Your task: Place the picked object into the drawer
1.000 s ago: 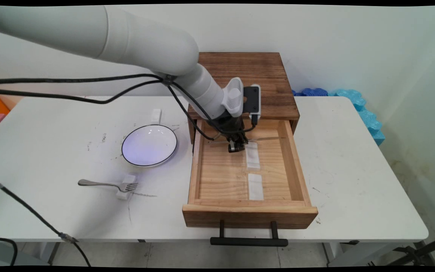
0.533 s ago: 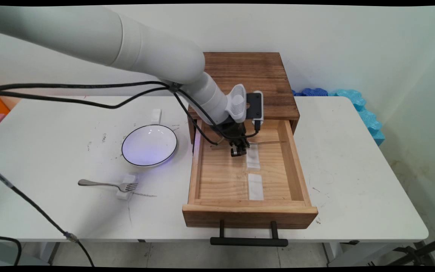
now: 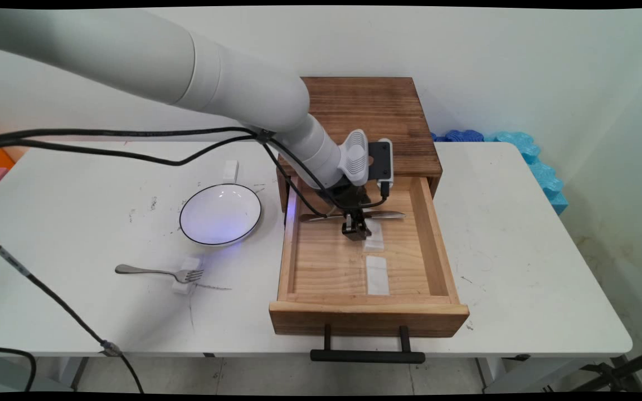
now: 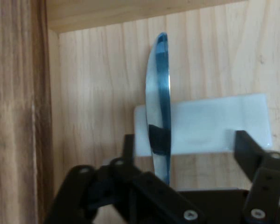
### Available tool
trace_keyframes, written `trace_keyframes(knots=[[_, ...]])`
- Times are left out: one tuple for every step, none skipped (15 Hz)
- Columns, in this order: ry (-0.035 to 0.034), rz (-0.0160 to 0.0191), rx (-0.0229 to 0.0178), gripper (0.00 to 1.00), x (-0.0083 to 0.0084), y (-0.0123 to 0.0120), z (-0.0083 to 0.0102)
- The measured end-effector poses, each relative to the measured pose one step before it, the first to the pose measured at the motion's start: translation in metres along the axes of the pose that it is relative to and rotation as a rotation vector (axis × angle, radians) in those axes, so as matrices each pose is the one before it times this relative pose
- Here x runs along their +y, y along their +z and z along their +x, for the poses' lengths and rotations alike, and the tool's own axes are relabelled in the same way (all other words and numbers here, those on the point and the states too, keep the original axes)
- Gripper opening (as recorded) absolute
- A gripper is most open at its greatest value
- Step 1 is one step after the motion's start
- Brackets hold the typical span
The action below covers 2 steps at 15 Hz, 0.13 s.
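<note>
I see the gripper (image 3: 356,231) spread wide, holding nothing, inside the open drawer (image 3: 436,245) near its rear wall. The knife (image 4: 159,102) lies released on the drawer floor across a white pad (image 4: 214,123). The fork (image 3: 159,273) remains near the tabletop's front-left edge.

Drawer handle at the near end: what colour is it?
Black, on the light wooden drawer; the handle shows best in the main view.

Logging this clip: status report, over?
Claw open inside drawer. Knife below its fingers, across white pad. Nothing in the way.
</note>
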Motion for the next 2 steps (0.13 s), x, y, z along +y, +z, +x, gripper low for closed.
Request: trace_keyframes(knots=[[-0.00107,0.00173,0.00119,1.00,0.00018,0.00026,0.00060],[-0.00118,0.00190,0.00120,1.00,0.00021,-0.00002,0.00055]])
